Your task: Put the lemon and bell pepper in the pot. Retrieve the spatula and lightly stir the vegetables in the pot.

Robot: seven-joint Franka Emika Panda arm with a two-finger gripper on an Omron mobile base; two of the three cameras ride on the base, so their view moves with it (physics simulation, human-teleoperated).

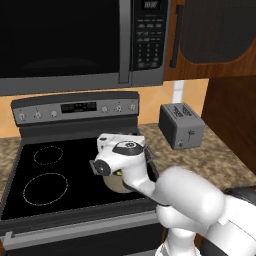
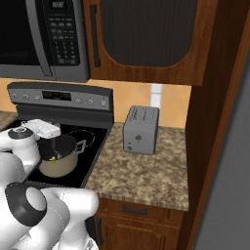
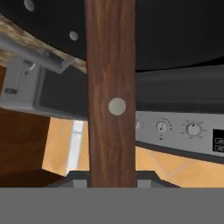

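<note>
The beige pot (image 2: 59, 163) stands on the stove's right front burner, and in the left base view my arm covers most of the pot (image 1: 116, 184). A small yellow lemon (image 2: 51, 158) lies inside it. My gripper (image 2: 51, 137) hangs just above the pot's rim, shut on the spatula (image 2: 52, 145), whose dark handle points down into the pot; its blade is hidden. In the hand view the brown handle of the spatula (image 3: 109, 87) runs up between my fingertips (image 3: 81, 182). The bell pepper is hidden from view.
A grey toaster (image 2: 140, 129) sits on the granite counter (image 2: 146, 171) right of the black stove (image 1: 45, 175). The microwave (image 1: 80, 40) and a wooden cabinet (image 2: 146, 39) hang overhead. A tall wooden panel (image 2: 215, 122) closes the counter's right end.
</note>
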